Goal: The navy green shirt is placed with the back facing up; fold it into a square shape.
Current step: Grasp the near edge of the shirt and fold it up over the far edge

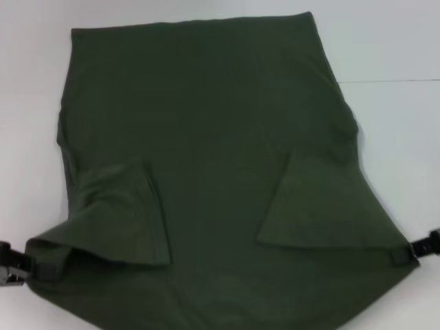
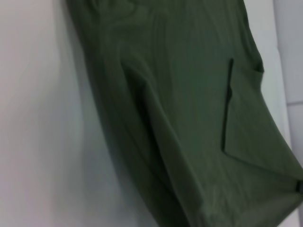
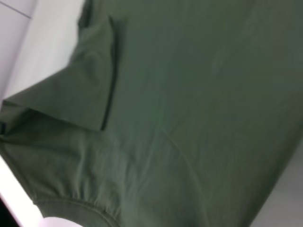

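We see the navy green shirt (image 1: 220, 137) spread plain side up across the white table (image 1: 392, 48), covering most of the surface in the head view. Both sleeves are turned inward onto the body: the left sleeve (image 1: 124, 213) lies creased and a little rumpled, the right sleeve (image 1: 320, 203) lies flatter, as a neat wedge. The far hem runs straight along the top of the head view, and the near part of the garment runs off the bottom edge.

The left gripper (image 1: 24, 265) sits at the near left corner of the cloth, its dark fingers clamped on the shirt at the shoulder fold. The right gripper (image 1: 412, 251) sits at the near right corner, likewise pinched onto the shirt's edge where the fabric draws to a point. The cloth is pulled taut toward both.

A thin dark seam line (image 1: 392, 81) crosses the table on the far right, clear of the garment. In the right wrist view the ribbed collar (image 3: 80, 205) shows at the table edge.
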{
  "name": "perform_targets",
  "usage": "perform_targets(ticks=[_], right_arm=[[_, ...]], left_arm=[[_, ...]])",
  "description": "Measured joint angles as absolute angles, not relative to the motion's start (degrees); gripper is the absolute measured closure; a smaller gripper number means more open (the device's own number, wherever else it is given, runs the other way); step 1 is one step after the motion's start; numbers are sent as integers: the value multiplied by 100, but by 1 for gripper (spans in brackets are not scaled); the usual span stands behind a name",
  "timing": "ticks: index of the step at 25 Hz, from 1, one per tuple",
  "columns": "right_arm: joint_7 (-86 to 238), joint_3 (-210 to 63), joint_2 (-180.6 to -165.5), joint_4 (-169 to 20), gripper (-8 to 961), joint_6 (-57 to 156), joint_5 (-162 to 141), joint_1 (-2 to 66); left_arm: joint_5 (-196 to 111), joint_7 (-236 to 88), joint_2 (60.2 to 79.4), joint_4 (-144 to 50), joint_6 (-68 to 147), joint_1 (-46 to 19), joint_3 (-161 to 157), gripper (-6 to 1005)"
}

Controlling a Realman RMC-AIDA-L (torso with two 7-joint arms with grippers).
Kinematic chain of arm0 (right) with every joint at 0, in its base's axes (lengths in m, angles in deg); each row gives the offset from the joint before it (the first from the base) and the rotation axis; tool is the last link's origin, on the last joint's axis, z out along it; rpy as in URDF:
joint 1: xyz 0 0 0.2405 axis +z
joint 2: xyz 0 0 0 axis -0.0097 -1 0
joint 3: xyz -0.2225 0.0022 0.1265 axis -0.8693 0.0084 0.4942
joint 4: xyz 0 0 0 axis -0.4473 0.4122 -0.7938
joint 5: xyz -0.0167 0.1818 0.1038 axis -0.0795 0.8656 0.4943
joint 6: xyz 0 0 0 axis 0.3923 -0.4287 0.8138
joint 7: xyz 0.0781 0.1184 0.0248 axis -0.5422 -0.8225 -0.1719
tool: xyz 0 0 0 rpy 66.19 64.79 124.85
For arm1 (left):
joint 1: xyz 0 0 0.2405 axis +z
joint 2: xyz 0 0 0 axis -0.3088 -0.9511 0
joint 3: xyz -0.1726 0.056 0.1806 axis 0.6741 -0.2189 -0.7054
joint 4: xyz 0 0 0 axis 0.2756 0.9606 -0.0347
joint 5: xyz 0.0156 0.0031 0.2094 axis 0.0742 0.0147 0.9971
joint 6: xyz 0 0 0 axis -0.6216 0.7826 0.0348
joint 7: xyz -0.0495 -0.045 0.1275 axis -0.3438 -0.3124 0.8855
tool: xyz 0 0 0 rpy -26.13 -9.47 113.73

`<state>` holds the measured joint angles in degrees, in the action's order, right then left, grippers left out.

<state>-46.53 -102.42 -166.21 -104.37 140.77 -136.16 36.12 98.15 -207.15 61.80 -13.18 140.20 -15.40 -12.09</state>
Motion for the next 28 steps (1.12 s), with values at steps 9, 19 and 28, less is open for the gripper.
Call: perform_targets(ticks=[9, 19, 28], right_arm=[[-4268, -9706, -16589, -10538, 903, 14536, -13602, 3221], [-4625, -8687, -16495, -10476, 902, 13656, -13414, 3991], [-4804, -8751, -16567, -10153, 901, 12205, -12738, 4414]], left_arm=[[9915, -20513, 6090, -1208, 14639, -1555, -1194, 970], [9114, -21111, 5832, -1447, 13404, -2114, -468, 970], [8727, -21061, 5835, -1910, 11841, -2646, -490, 969]])
